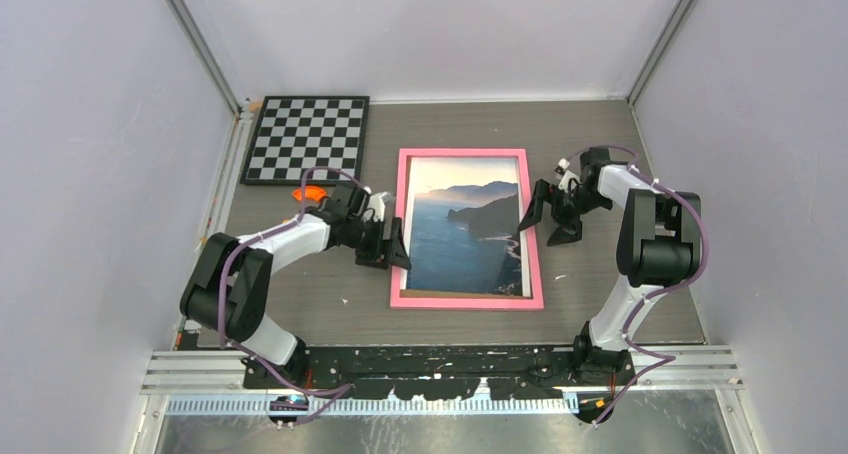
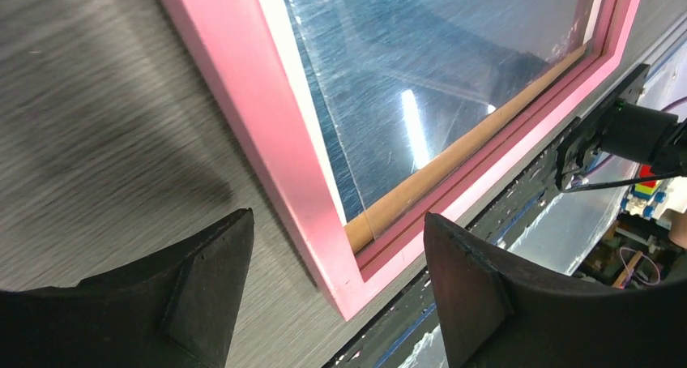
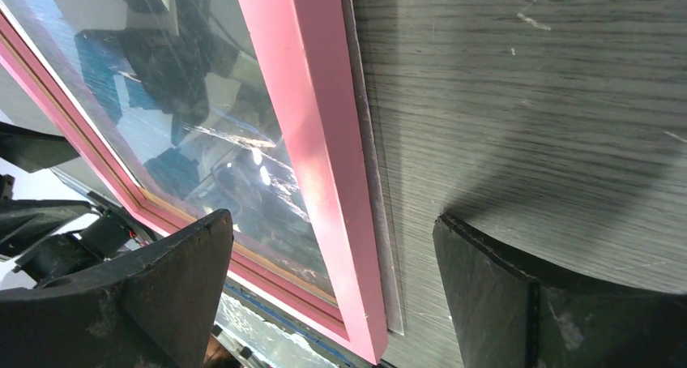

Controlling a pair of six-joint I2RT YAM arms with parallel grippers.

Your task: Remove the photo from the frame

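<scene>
Astride the frame (image 1: 466,301), left hand (image 1: 392,246) and right hand (image 1: 546,222) stand apart; both wrist views show a brown strip (image 2: 462,159) inside.

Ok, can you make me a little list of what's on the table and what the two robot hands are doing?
table: grey, wood-look top
frame: pink, lying in the middle, picture side up
photo: sea and cliffs, inside the frame, not out yet
left gripper: open, a finger on each side of the frame's left edge
right gripper: open, a finger on each side of the frame's right edge
chessboard: far left corner, apart from the frame
orange thing: small, by the left arm, partly hidden
</scene>
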